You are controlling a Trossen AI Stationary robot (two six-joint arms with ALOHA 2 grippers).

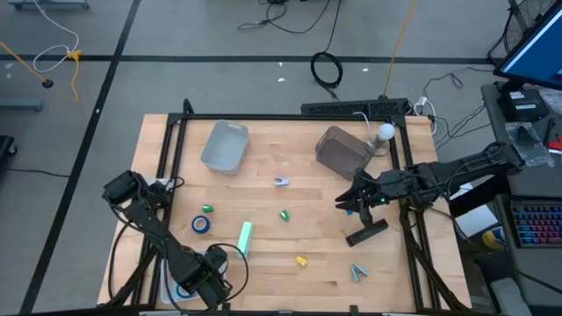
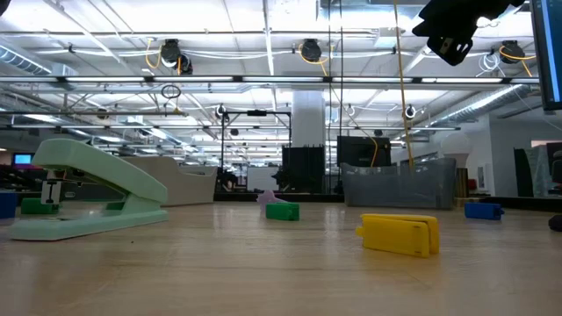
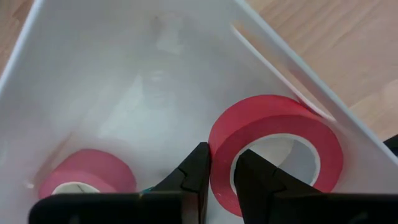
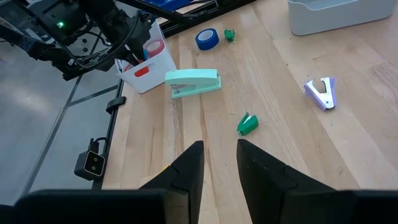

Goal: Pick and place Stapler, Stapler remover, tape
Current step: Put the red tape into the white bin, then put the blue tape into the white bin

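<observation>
Grey tray (image 1: 225, 146), dark bin (image 1: 338, 150), table (image 1: 290, 254)

Stapler (image 1: 245, 238) near table (image 1: 263, 202) centre. Tape roll (image 1: 201, 225) at its 9 o'clock. Staple remover (image 1: 282, 182) at 1 o'clock. Two trays (image 1: 226, 146) along far edge, 11 and 1 o'clock. Second stapler (image 1: 366, 233) at 3 o'clock. Bin (image 3: 93, 93) at near-left corner, 7 o'clock, two tape rolls (image 3: 277, 149) inside.

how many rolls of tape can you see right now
3: one red roll between the left gripper's open fingers inside the white bin, a second red roll lying in that bin, and a blue roll on the table. More may be hidden.
</observation>
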